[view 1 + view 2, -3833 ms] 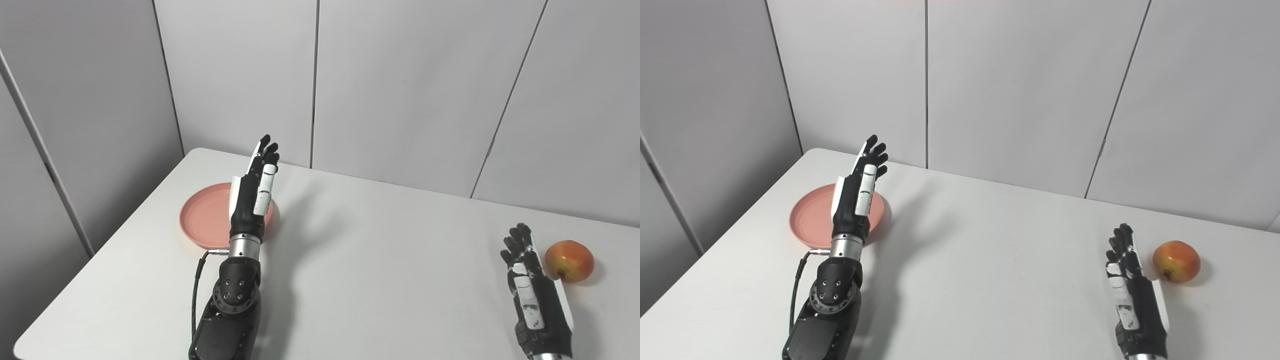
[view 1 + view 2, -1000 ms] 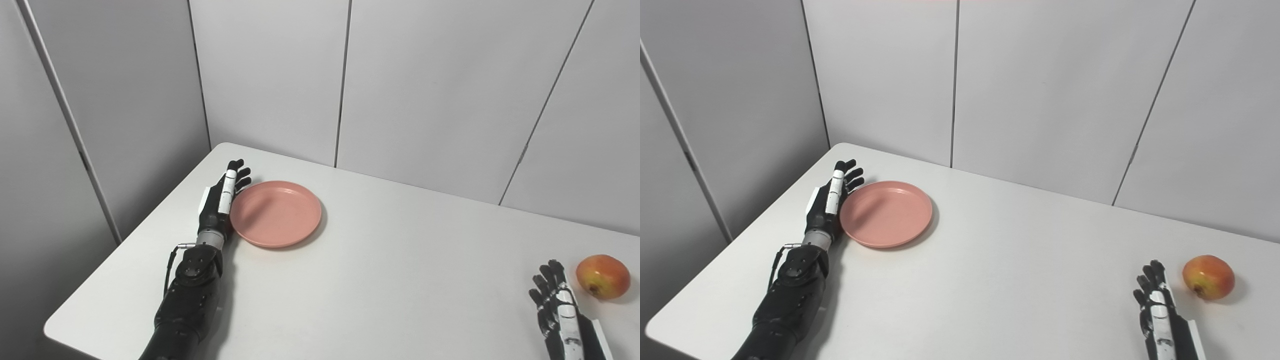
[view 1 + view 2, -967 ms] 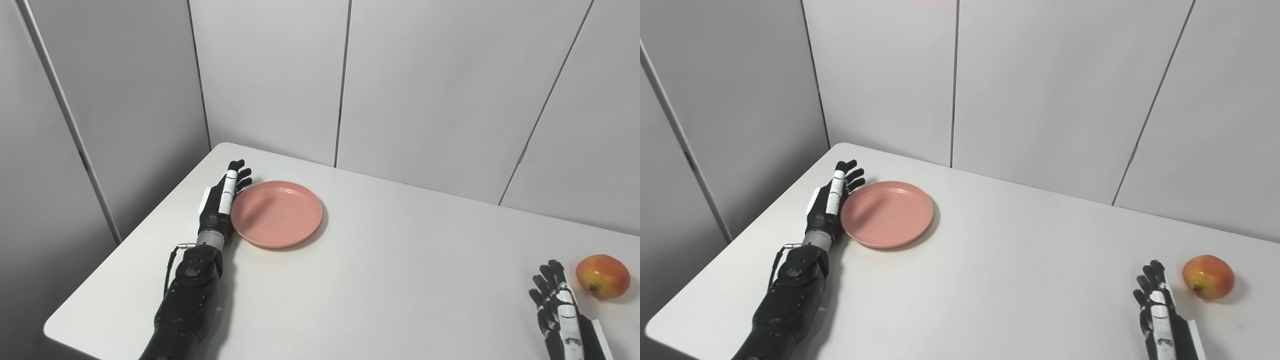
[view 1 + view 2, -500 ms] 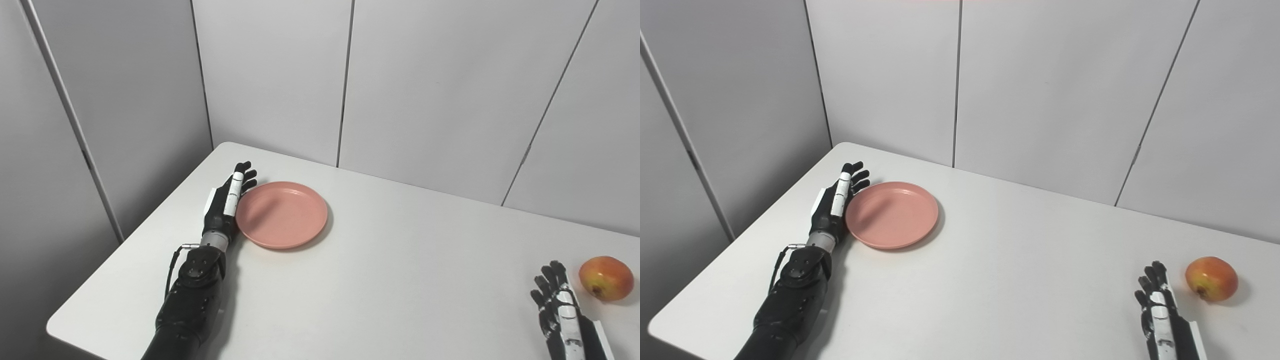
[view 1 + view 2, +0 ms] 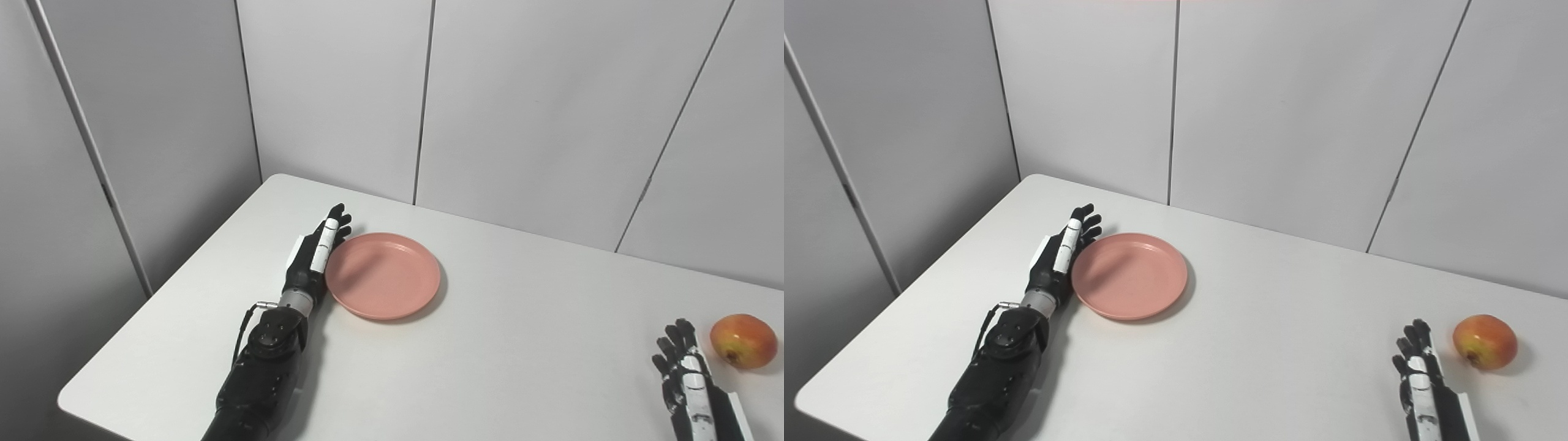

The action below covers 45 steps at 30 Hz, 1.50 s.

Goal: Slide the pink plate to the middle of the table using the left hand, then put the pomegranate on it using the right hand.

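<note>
Across the whole lower half of both views runs the white table (image 5: 490, 367), its rounded far-left corner set against grey wall panels (image 5: 527, 104) that meet in a corner behind it. On the left part of the tabletop lies the pink plate (image 5: 383, 275), flat and with nothing on it, left of the table's middle. Against the plate's left rim rests the left hand (image 5: 314, 258), standing on its edge with the fingers straight, close together and pointing away from the robot; it grips nothing (the palm side faces the plate, and the rim appears to touch it). Its black forearm reaches back to the bottom edge, a thin cable looping at the wrist. At the bottom right corner the right hand (image 5: 1424, 391) lies low over the table, fingers extended and a little spread, with nothing in them; part of it is cut off by the picture's edge. Just beyond and to the right of it sits the pomegranate (image 5: 1485, 350), red and yellow, alone on the tabletop near the right edge, close to the hand but apart from it and well away from the plate.
</note>
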### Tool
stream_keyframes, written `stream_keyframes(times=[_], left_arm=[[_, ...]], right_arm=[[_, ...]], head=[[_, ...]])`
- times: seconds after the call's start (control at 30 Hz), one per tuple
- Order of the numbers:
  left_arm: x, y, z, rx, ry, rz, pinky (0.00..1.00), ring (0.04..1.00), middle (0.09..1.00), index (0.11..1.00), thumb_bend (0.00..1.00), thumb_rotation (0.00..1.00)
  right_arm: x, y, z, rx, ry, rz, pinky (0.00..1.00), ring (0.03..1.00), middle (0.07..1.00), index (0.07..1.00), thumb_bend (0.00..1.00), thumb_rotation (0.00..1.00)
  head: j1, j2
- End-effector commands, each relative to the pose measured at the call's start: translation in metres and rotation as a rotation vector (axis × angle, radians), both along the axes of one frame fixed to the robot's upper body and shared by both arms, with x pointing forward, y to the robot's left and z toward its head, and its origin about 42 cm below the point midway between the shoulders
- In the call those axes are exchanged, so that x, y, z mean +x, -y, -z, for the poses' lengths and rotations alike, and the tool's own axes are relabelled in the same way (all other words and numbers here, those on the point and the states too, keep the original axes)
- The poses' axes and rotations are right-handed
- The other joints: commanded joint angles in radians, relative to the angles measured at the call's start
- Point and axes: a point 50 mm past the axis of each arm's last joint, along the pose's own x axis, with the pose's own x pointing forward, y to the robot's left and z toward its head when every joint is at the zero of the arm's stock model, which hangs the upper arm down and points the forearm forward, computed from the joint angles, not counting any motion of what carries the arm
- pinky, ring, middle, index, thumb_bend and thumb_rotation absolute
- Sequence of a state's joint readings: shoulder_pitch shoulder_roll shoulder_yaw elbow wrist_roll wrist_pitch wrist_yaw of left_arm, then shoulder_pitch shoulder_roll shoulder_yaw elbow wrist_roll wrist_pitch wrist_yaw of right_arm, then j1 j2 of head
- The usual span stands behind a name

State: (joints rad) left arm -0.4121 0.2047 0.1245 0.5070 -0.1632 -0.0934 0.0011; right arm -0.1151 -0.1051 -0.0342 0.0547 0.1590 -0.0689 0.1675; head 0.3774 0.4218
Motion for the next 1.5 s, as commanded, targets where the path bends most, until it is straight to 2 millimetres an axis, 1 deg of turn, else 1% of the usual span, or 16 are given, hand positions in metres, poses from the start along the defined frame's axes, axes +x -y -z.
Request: stream_keyframes(times=[0.0, 0.2, 0.43, 0.6, 0.67, 0.83, 1.17, 1.2, 1.3, 1.33, 1.43, 1.47], left_arm=[[0.014, 0.014, -0.019, 0.015, 0.046, 0.055, 0.91, 0.915, 0.920, 0.916, 0.79, 1.00], [0.013, 0.028, -0.018, 0.002, 0.031, 0.075, 0.90, 0.912, 0.913, 0.908, 0.76, 1.00], [0.010, 0.041, -0.017, 0.018, 0.022, 0.126, 0.94, 0.937, 0.934, 0.928, 0.75, 1.00], [0.009, 0.049, -0.016, 0.040, 0.026, 0.165, 0.92, 0.938, 0.939, 0.932, 0.72, 1.00], [0.009, 0.053, -0.015, 0.053, 0.026, 0.176, 0.92, 0.935, 0.937, 0.931, 0.72, 1.00], [0.008, 0.061, -0.014, 0.041, 0.027, 0.198, 0.93, 0.942, 0.943, 0.935, 0.73, 1.00], [0.000, 0.079, -0.018, 0.062, 0.008, 0.265, 0.93, 0.944, 0.950, 0.943, 0.73, 1.00], [-0.002, 0.082, -0.017, 0.062, 0.000, 0.271, 0.93, 0.944, 0.949, 0.942, 0.73, 1.00], [-0.007, 0.087, -0.016, 0.082, -0.016, 0.286, 0.94, 0.947, 0.952, 0.945, 0.75, 1.00], [-0.009, 0.089, -0.017, 0.088, -0.017, 0.291, 0.93, 0.949, 0.955, 0.949, 0.75, 1.00], [-0.013, 0.092, -0.019, 0.083, -0.018, 0.293, 0.94, 0.964, 0.972, 0.968, 0.74, 1.00], [-0.015, 0.093, -0.019, 0.083, -0.013, 0.294, 0.95, 0.966, 0.974, 0.970, 0.74, 1.00]], right_arm=[[0.007, 0.000, -0.017, -0.006, 0.066, -0.004, 1.00, 1.000, 1.000, 1.000, 0.43, 0.91], [0.009, 0.000, -0.015, 0.005, 0.065, -0.004, 1.00, 1.000, 1.000, 1.000, 0.45, 0.88], [0.011, 0.000, -0.012, 0.007, 0.071, 0.003, 1.00, 1.000, 1.000, 1.000, 0.44, 0.84], [0.014, 0.003, -0.005, -0.012, 0.084, 0.006, 1.00, 1.000, 1.000, 1.000, 0.50, 0.85], [0.016, 0.003, -0.002, -0.025, 0.087, 0.010, 1.00, 1.000, 1.000, 1.000, 0.53, 0.85], [0.018, 0.003, 0.002, -0.024, 0.101, 0.011, 1.00, 1.000, 1.000, 1.000, 0.57, 0.85], [0.022, -0.005, 0.005, -0.024, 0.113, 0.005, 1.00, 1.000, 1.000, 1.000, 0.64, 0.83], [0.023, -0.006, 0.004, -0.023, 0.112, 0.004, 1.00, 1.000, 1.000, 1.000, 0.64, 0.83], [0.023, -0.009, 0.002, -0.027, 0.109, 0.010, 1.00, 1.000, 1.000, 1.000, 0.64, 0.84], [0.022, -0.009, 0.001, -0.032, 0.109, 0.014, 1.00, 1.000, 1.000, 1.000, 0.64, 0.84], [0.021, -0.012, -0.002, -0.038, 0.119, 0.020, 1.00, 0.997, 1.000, 1.000, 0.63, 0.85], [0.021, -0.014, -0.003, -0.043, 0.125, 0.021, 1.00, 0.997, 1.000, 1.000, 0.62, 0.85]], head=[[0.000, 0.001], [-0.009, 0.007], [-0.035, 0.022], [-0.050, 0.029], [-0.061, 0.032], [-0.083, 0.040], [-0.161, 0.078], [-0.178, 0.087], [-0.193, 0.094], [-0.213, 0.106], [-0.233, 0.116], [-0.258, 0.126]])
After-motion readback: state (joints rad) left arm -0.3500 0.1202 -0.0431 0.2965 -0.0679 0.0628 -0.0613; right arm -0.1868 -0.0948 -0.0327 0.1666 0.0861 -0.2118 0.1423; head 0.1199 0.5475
